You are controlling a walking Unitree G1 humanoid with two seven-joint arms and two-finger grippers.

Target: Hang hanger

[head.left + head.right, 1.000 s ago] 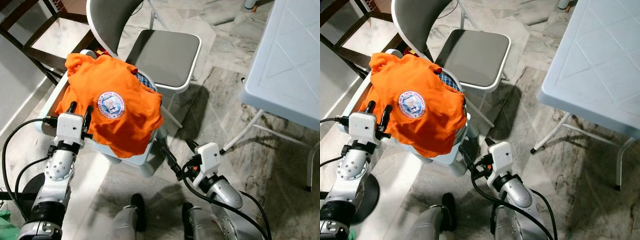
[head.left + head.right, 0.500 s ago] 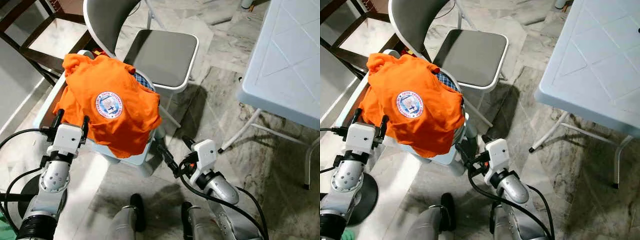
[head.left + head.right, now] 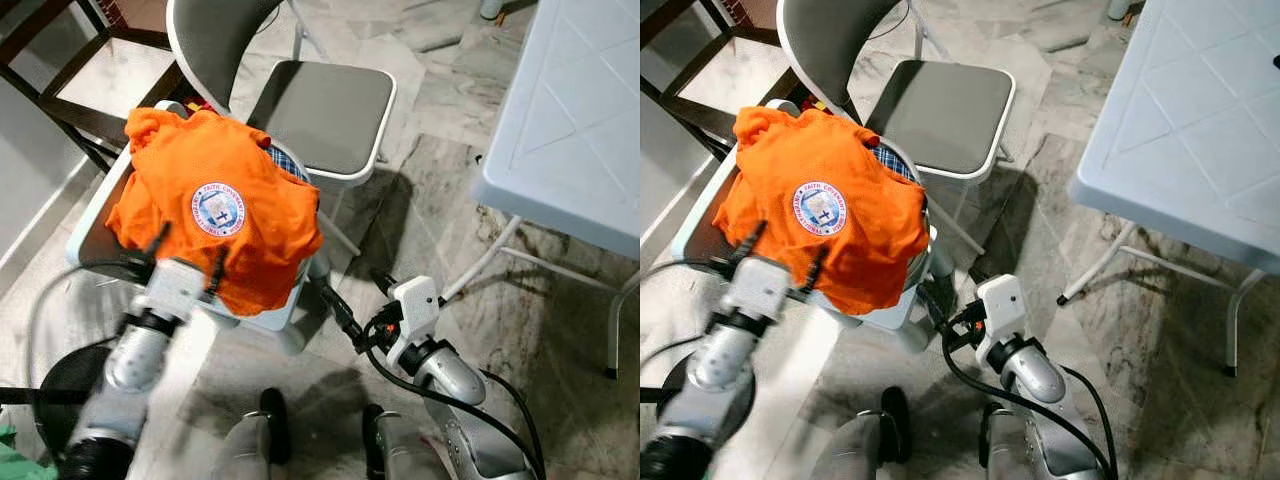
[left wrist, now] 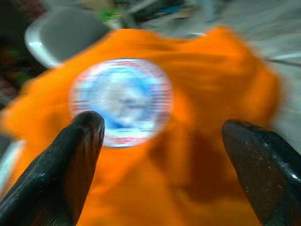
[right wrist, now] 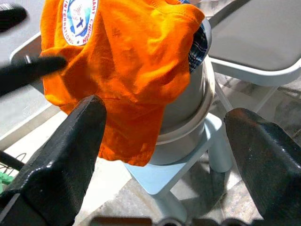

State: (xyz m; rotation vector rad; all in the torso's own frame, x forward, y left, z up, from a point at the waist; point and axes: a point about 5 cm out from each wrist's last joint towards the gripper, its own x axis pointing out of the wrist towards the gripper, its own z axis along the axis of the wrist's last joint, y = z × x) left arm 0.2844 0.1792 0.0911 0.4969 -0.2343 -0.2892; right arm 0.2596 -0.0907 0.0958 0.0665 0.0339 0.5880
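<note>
Now the left gripper (image 3: 187, 255), motion-blurred, has swung inward to the front edge of the orange T-shirt with a round blue-white badge (image 3: 220, 215), fingers spread. The right gripper (image 3: 352, 310), fingers likewise parted, sits low beside the pale stool (image 3: 290, 320) supporting the shirt.

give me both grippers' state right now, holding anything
left gripper: open, holding nothing, at the orange shirt.
right gripper: open, holding nothing, low beside the stool.
</note>
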